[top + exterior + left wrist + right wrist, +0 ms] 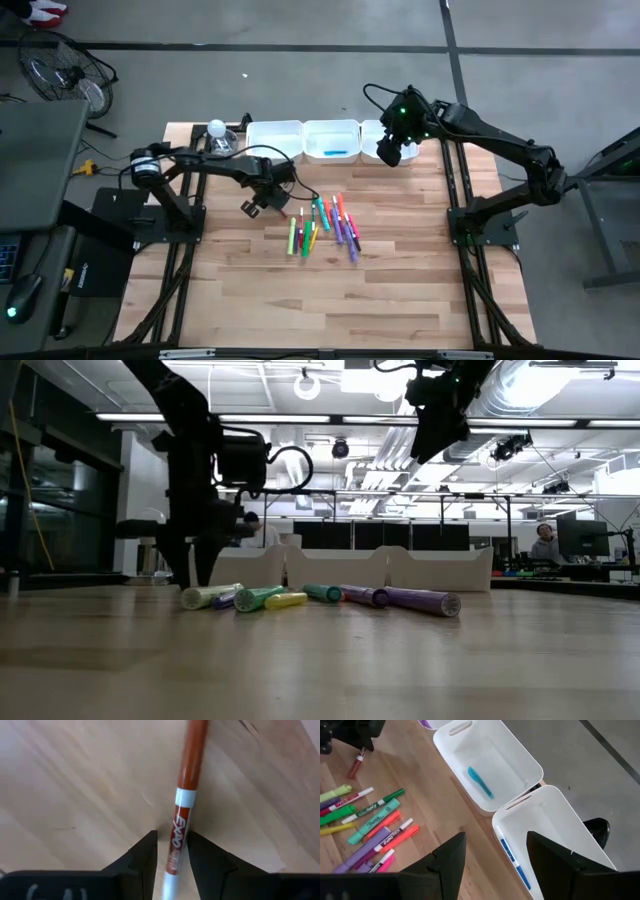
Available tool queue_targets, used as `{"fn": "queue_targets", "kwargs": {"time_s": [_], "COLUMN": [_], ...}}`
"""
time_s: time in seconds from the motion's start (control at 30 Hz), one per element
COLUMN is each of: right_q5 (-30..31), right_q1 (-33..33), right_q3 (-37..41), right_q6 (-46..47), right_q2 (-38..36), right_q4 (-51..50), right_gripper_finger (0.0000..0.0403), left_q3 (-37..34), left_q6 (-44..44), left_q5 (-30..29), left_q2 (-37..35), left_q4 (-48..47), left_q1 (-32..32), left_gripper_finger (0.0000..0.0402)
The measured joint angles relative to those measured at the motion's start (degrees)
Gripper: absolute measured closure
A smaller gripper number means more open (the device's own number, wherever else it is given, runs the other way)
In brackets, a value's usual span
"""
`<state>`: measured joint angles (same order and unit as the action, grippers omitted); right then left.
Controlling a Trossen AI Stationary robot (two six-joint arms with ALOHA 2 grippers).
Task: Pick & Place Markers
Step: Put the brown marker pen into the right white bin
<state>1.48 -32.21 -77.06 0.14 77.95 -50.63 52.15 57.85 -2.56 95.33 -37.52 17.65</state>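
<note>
Markers [322,225] are lying clustered mid-table; the left gripper [172,851] is straddling a red marker [186,795], seemingly against the wood, its tip cut off; the right gripper [495,851] is gaping empty above the trays [490,770].

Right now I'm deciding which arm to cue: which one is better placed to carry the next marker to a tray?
Left. Its claw already straddles the red Expo marker on the wood. The right claw hangs open over the white trays, holding nothing.

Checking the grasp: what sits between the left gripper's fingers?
A red marker, seen in the left wrist view between the left gripper's fingers.
</note>
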Motion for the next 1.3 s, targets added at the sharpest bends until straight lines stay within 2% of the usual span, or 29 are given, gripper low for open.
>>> {"fn": "queue_targets", "kwargs": {"time_s": [0.27, 0.5, 0.63, 0.77, 0.93, 1.1, 1.3], "right_q5": [0.00, 0.00, -0.04, -1.20, -1.66, -3.96, -6.09], "right_q1": [-0.02, 0.00, 0.02, 1.33, 4.32, 7.93, 12.92], "right_q3": [0.01, 0.02, 0.65, 6.16, 17.62, 27.53, 35.92], "right_q6": [0.04, 1.14, 3.05, 4.85, 5.43, 8.31, 10.38], "right_q2": [0.00, 0.00, -0.04, -0.52, -1.46, -2.76, -3.44], "right_q4": [-0.17, -1.15, -3.91, -3.64, 4.34, 17.93, 36.81], "right_gripper_finger": [0.0203, 0.0203, 0.0203, 0.0203, 0.0203, 0.0203, 0.0203], "left_q3": [0.11, 0.12, 0.06, 0.01, 1.35, 3.02, 4.81], "left_q6": [2.31, 0.43, -3.51, -7.16, -9.49, -10.61, -12.33], "left_q5": [2.32, 2.79, 3.19, 4.59, 4.84, 6.13, 7.07], "left_q2": [3.65, 3.87, 3.89, 3.89, 4.09, 4.33, 4.45], "left_q4": [-1.24, -2.52, -2.55, -1.76, -1.66, -0.78, 0.24], "left_q1": [0.09, 0.02, 0.02, 0.06, 0.07, 0.07, 0.00], "left_gripper_finger": [0.0301, 0.0380, 0.0381, 0.0380, 0.0380, 0.0380, 0.0381]}}
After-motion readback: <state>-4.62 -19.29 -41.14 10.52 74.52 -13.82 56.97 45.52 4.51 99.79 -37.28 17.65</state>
